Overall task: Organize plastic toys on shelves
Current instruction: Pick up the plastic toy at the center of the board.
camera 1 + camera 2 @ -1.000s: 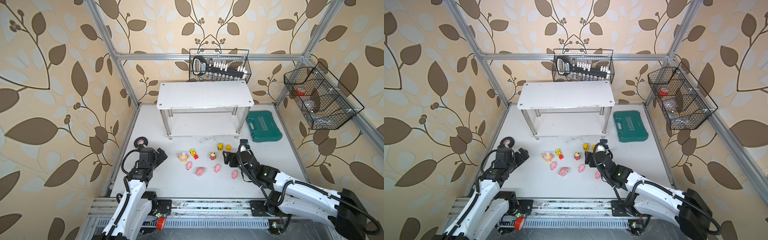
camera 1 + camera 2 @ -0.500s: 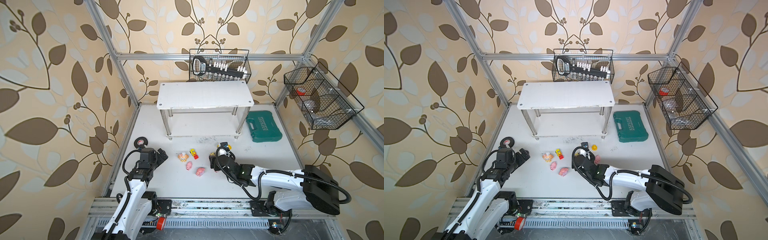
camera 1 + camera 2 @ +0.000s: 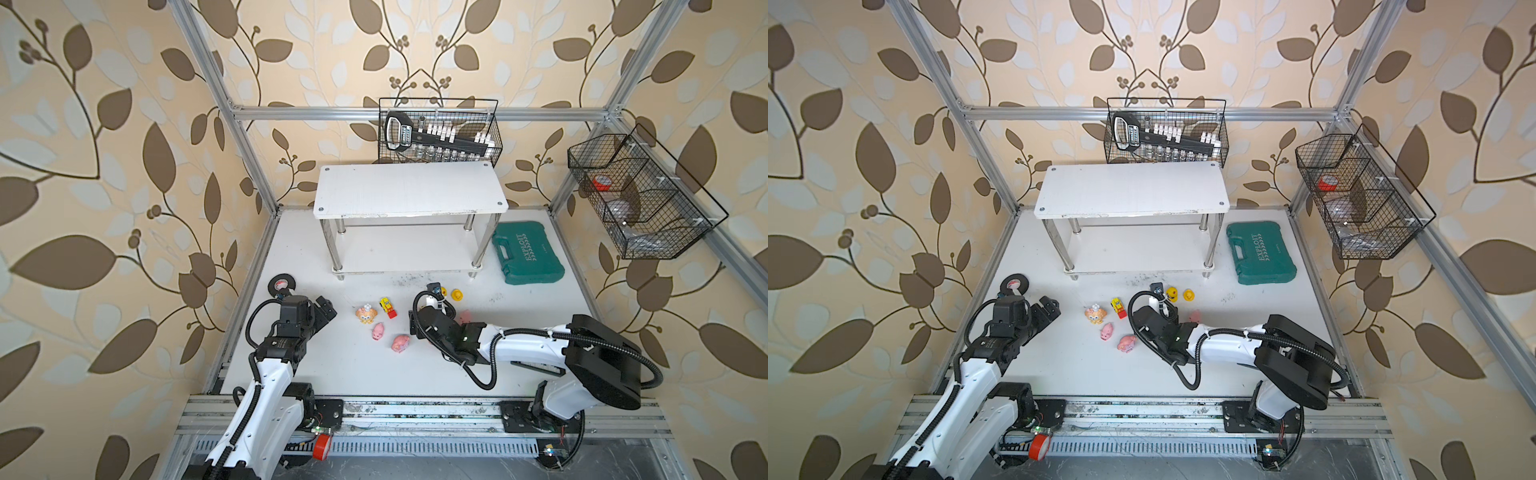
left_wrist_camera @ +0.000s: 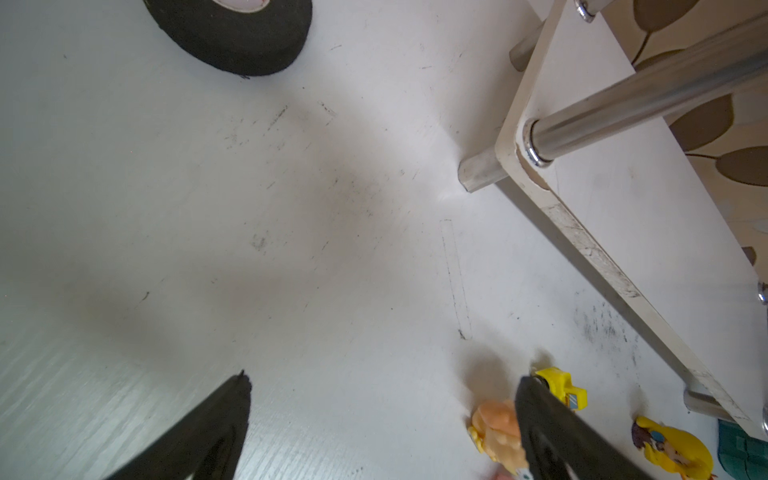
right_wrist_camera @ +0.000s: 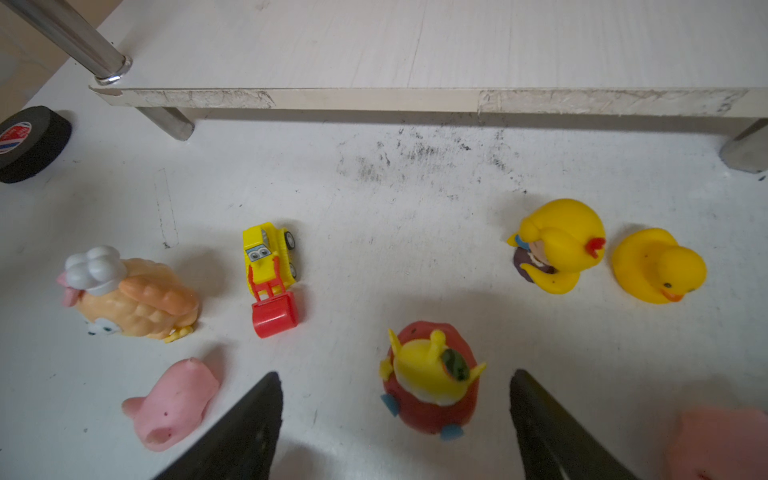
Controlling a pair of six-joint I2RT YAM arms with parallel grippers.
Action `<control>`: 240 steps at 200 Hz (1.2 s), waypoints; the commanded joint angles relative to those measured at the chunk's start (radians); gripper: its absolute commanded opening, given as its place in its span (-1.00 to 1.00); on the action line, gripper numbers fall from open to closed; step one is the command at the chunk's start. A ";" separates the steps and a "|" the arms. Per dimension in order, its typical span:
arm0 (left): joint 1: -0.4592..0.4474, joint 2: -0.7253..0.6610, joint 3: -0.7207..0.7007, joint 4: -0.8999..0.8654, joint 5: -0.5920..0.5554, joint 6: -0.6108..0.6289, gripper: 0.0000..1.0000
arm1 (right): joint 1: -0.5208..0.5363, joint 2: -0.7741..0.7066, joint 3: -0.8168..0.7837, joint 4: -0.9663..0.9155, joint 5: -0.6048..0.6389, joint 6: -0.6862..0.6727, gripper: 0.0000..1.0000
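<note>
My right gripper (image 5: 395, 380) is open, and the yellow-headed red-blue alien (image 5: 430, 382) stands between its fingers without touching them. Beyond it lie the yellow doll (image 5: 557, 245), the yellow duck (image 5: 658, 266), the yellow-red vehicle (image 5: 270, 274), the orange animal (image 5: 129, 299) and a pink piglet (image 5: 174, 403). Another piglet (image 5: 719, 440) lies beside one finger. In both top views the right arm hides the alien. My left gripper (image 3: 328, 311) hangs open and empty, left of the orange animal (image 3: 366, 314). Both boards of the white shelves (image 3: 409, 189) are bare.
A black tape roll (image 3: 281, 284) lies on the table behind my left gripper. A green tool case (image 3: 528, 253) lies right of the shelves. Black wire baskets hang on the back wall (image 3: 440, 133) and the right wall (image 3: 640, 195).
My right arm has swung left across the table, from the toys at the right to the alien. The left arm has not moved.
</note>
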 commanded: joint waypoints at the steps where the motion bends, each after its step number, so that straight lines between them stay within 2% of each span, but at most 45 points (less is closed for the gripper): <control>1: 0.005 0.004 0.004 0.023 0.006 0.010 0.98 | 0.005 0.036 0.030 -0.027 0.028 0.005 0.70; 46: 0.005 0.003 0.004 0.025 0.006 0.011 0.98 | 0.004 0.078 0.040 -0.029 0.036 0.009 0.70; 158: 0.005 0.004 0.004 0.027 0.010 0.013 0.98 | 0.002 0.120 0.045 -0.010 0.060 0.004 0.39; 240: 0.005 -0.001 0.003 0.025 0.009 0.013 0.98 | -0.002 0.135 0.056 -0.012 0.085 -0.015 0.29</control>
